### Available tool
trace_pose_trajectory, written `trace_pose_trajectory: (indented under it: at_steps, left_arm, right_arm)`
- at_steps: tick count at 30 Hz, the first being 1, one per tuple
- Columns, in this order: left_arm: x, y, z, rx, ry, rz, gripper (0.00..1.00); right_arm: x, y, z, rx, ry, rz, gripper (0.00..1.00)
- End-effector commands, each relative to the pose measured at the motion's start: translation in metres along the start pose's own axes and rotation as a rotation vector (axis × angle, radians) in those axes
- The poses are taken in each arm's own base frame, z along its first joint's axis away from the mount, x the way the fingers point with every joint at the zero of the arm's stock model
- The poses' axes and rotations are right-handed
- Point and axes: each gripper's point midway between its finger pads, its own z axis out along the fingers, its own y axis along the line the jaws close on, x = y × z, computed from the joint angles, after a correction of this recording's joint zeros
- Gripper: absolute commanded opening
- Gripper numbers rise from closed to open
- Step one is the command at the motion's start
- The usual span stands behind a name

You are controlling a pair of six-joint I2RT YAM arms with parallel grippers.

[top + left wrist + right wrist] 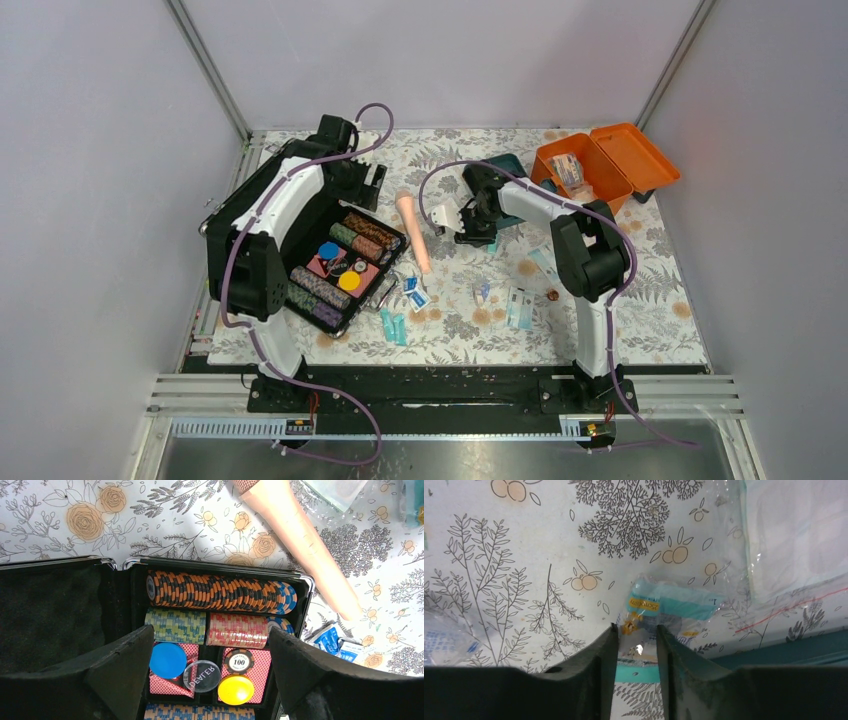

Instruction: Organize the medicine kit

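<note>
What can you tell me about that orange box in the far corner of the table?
The orange box is a small case of smooth-looking plastic, standing upright near the far right corner of the floral cloth. Its hinged lid is swung fully open to the right, inside facing up. Inside lie clear packets, their contents too small to read. A dark teal tray lies on the cloth just left of it; whether they touch I cannot tell.

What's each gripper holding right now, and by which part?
Left gripper: nothing. Right gripper straddles the teal-labelled packet at its near end; grip cannot be told.
</note>
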Motion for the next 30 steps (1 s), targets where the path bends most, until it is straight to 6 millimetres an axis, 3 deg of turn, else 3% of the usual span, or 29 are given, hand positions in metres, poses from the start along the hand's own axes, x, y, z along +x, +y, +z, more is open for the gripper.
trace_pose_trajectory:
  at_steps: [1,5,7,9,15,19,24,30]
  left_arm:
    - [-0.011,0.001,0.000,-0.004,-0.030,-0.032,0.84]
    - [-0.012,0.002,0.003,-0.004,-0.029,-0.039,0.84]
    - [-0.015,0.002,0.005,-0.002,-0.035,-0.046,0.84]
    - [-0.018,-0.001,0.007,0.012,-0.043,-0.063,0.84]
    - [-0.027,-0.011,0.018,0.051,-0.042,-0.079,0.84]
    - [-0.034,-0.009,0.023,0.043,-0.047,-0.083,0.83]
    - [-0.036,-0.008,0.025,0.042,-0.048,-0.088,0.83]
    - [-0.033,-0.008,0.028,0.043,-0.037,-0.095,0.83]
  right_arm:
    - [0.005,0.003,0.001,-0.007,0.027,-0.037,0.31]
    - [-0.002,-0.003,-0.005,0.015,0.004,-0.008,0.19]
    - [-0.008,-0.010,-0.015,0.040,-0.010,0.015,0.03]
    - [-0.017,-0.021,-0.033,0.074,-0.034,0.034,0.00]
    - [-0.062,-0.041,-0.119,0.228,-0.255,0.129,0.00]
    - [-0.065,-0.050,-0.167,0.331,-0.335,0.297,0.00]
    - [-0.017,-0.081,-0.210,0.500,-0.334,0.628,0.00]
    - [0.098,-0.117,-0.257,0.805,-0.207,1.134,0.00]
